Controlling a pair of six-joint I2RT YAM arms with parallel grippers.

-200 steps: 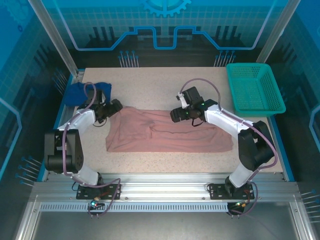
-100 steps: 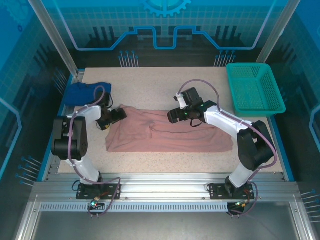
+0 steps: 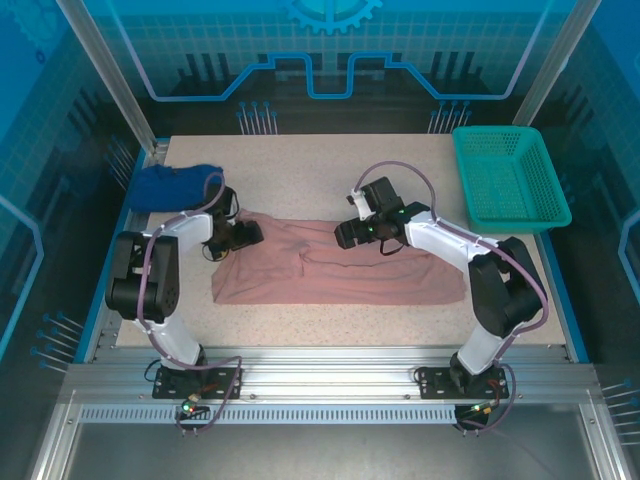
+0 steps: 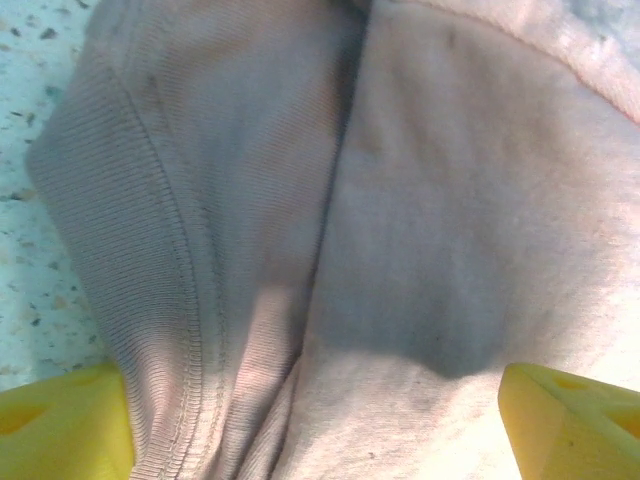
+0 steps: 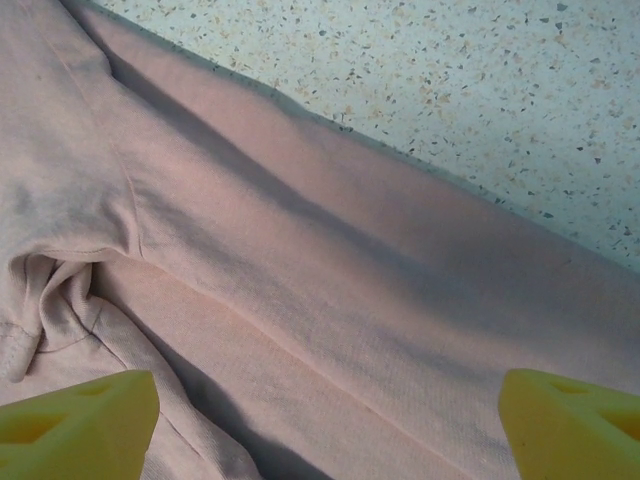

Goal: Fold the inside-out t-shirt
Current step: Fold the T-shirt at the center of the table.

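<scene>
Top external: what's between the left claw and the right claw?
The inside-out t-shirt: a rumpled stretch of its pink fabric spans from the left claw to the right claw, as the top external view shows.

**Bare table front and back, far corners taken**

The table lies bare in a broad strip behind the inside-out t-shirt and in a narrower strip in front of it, towards the arm bases. A dark blue cloth occupies the far left corner, near the left gripper. A green basket takes the far right corner, well apart from the right gripper. Both grippers hang over the shirt with fingers spread, and the shirt between them lies unobstructed.
</scene>
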